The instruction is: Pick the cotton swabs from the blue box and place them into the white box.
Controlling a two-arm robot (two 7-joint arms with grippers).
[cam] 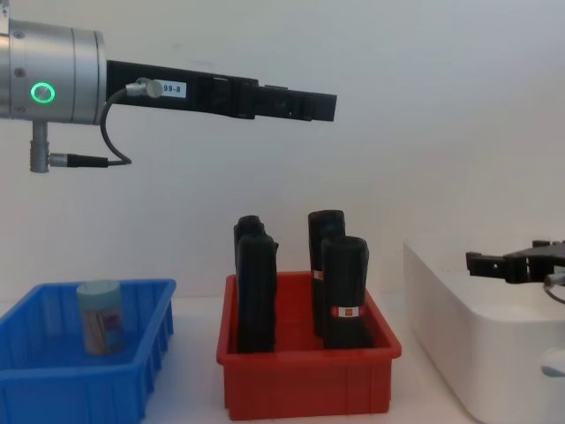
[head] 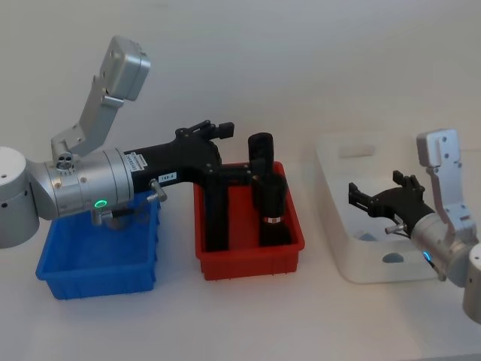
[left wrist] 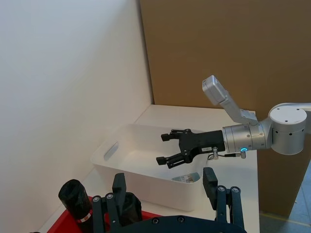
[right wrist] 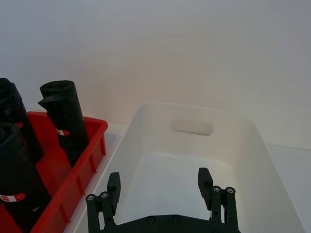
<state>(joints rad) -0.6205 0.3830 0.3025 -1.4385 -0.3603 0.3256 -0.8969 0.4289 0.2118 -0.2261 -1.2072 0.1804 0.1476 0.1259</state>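
One cotton swab jar (cam: 100, 316) with a pale cap stands upright in the blue box (cam: 106, 389), whose back part lies under my left arm. Another jar (left wrist: 187, 178) lies on the floor of the white box (left wrist: 141, 177). My left gripper (head: 225, 131) is held high above the red bin, open and empty; its fingers (left wrist: 119, 187) are spread wide. My right gripper (head: 376, 197) hovers over the white box (head: 331, 188), open with nothing between its fingers (right wrist: 204, 180). In the chest view it (cam: 494, 263) sits just above the box's rim.
A red bin (head: 252, 263) stands between the two boxes and holds several tall black packs (head: 270, 199). My left forearm (cam: 177, 88) stretches across above the blue box and the red bin. A white wall lies close behind.
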